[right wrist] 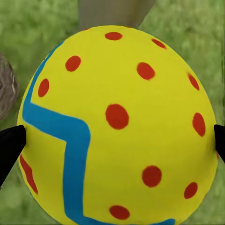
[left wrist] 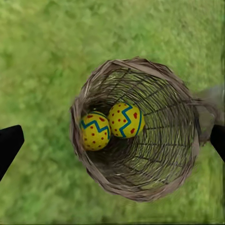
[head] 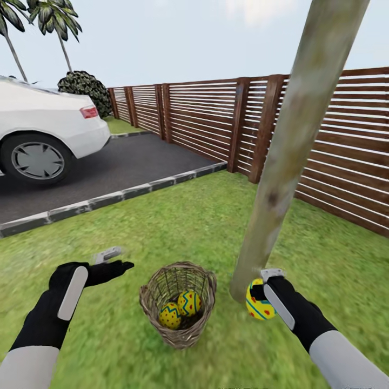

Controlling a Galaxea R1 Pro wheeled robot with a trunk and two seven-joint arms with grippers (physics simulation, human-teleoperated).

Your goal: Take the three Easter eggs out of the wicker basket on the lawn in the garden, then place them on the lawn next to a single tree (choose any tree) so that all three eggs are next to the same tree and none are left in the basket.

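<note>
1. Right now the right gripper [head: 258, 297] is clamped on one Easter egg [head: 259, 306] — held just off the foot of the tree [head: 292, 151], over the lawn [head: 178, 227].
2. Right wrist view: that egg [right wrist: 117, 126] sits between both fingertips [right wrist: 10, 145], each pressed to a side; yellow shell, red dots, blue zigzag. Trunk base [right wrist: 115, 11] just behind it, grass around.
3. Left gripper [head: 116, 259] hangs above the grass beside the wicker basket [head: 181, 324], fingers apart, nothing between them. No contact w/ the basket.
4. Left wrist view: looking straight down into the basket [left wrist: 183, 154], dark fingertips [left wrist: 9, 145] spread wide on either side of it.
5. Two eggs in the basket bottom — touching each other, one [left wrist: 95, 131] against the wall, the other [left wrist: 125, 120] nearer the middle. Head view has the same pair [head: 180, 309] low inside the weave.
6. Basket stands upright on the lawn, just beside the tree's foot, between the two arms.
7. Background: white car [head: 46, 135] on the asphalt driveway [head: 124, 167], stone kerb [head: 108, 197] along the grass edge, brown slatted fence [head: 216, 119] behind the tree, dark bush [head: 86, 89] and palm trees [head: 51, 21] far off.
</note>
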